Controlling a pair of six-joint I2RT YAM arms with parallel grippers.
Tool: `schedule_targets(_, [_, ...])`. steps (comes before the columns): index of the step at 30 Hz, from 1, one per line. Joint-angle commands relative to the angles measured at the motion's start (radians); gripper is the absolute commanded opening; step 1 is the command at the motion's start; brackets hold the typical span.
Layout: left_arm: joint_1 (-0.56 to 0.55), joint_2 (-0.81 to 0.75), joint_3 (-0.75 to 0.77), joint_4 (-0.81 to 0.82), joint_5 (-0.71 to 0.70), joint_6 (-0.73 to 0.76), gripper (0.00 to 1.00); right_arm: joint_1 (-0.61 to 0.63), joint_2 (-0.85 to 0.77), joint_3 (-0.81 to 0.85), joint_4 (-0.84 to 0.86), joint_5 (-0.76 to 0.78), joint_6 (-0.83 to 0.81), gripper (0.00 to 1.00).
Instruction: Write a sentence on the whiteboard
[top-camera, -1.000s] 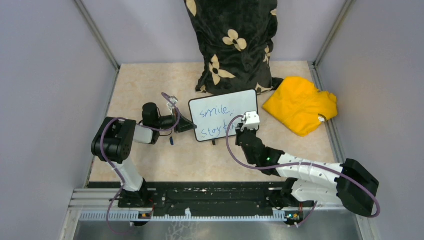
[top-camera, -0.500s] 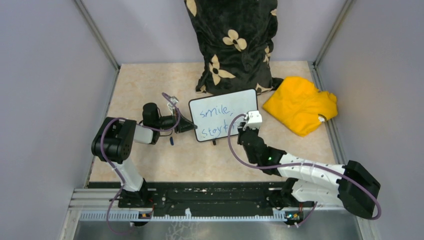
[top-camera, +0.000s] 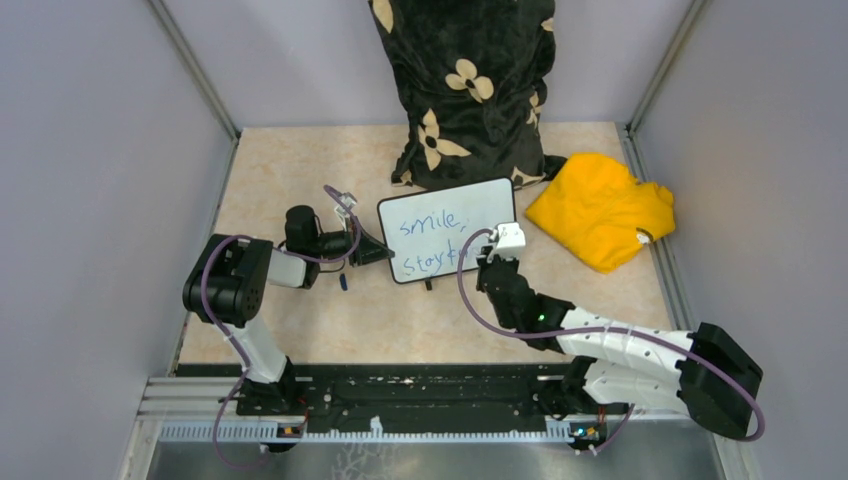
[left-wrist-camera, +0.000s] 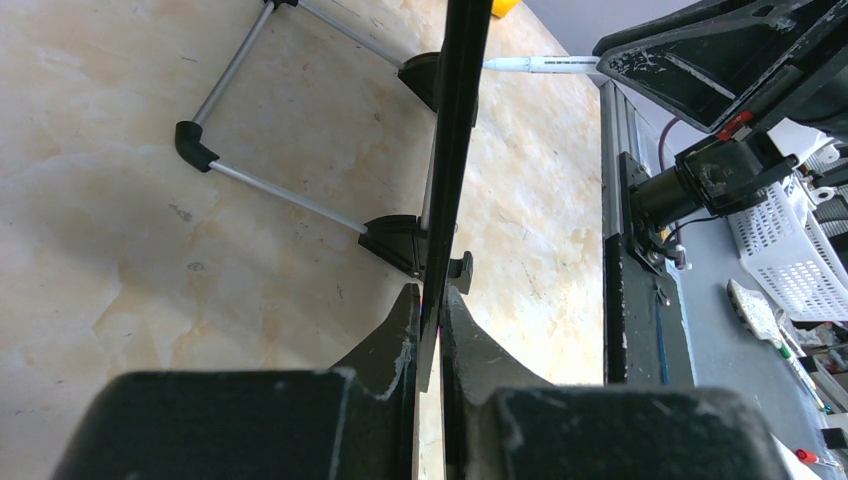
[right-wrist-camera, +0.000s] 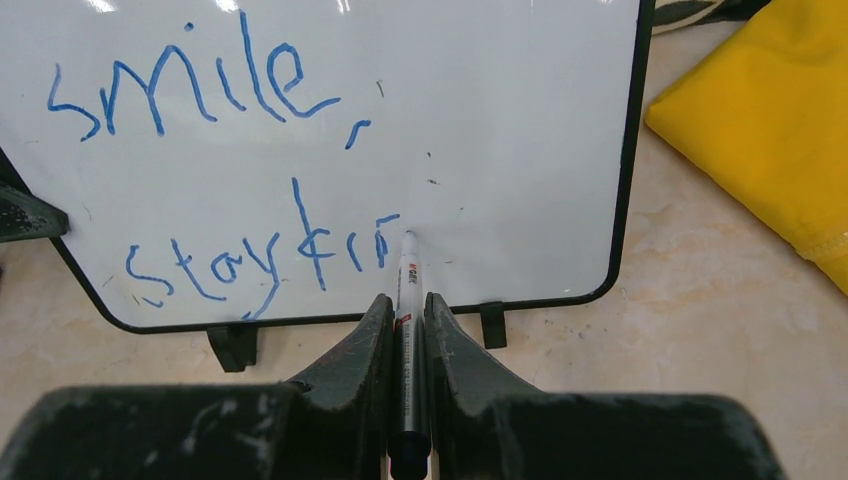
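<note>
Right end effector (right-wrist-camera: 406, 300) rightward, gripping marker (right-wrist-camera: 405, 268); left end effector (left-wrist-camera: 428, 300) gripping whiteboard (right-wrist-camera: 480, 120); cloth (top-camera: 600, 210) beside.

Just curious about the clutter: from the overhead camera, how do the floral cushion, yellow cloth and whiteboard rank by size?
1. The black floral cushion, even though the frame cuts off its top.
2. The yellow cloth and the whiteboard look about alike, so they are unranked.

The left arm (top-camera: 240, 290) stands left of centre, elbow folded, forearm reaching right, with the left gripper (top-camera: 372, 250) pinched onto the whiteboard (top-camera: 455, 205) edge. The right arm (top-camera: 620, 345) stretches low from the lower right toward centre, the right gripper (top-camera: 488, 260) clamped on a marker (right-wrist-camera: 407, 275)
</note>
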Motion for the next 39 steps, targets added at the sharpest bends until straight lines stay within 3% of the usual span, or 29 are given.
schedule_targets(1, [-0.005,0.026,0.005,-0.057,-0.016,0.013,0.00,-0.010,-0.031,-0.012,0.002,-0.006,0.026,0.00])
schedule_targets(13, [-0.005,0.026,0.005,-0.057,-0.015,0.013,0.00,-0.010,-0.070,-0.003,0.047,-0.011,0.002,0.00])
schedule_targets(39, [-0.005,0.026,0.005,-0.058,-0.014,0.015,0.00,-0.030,0.009,0.013,0.124,-0.015,-0.011,0.00])
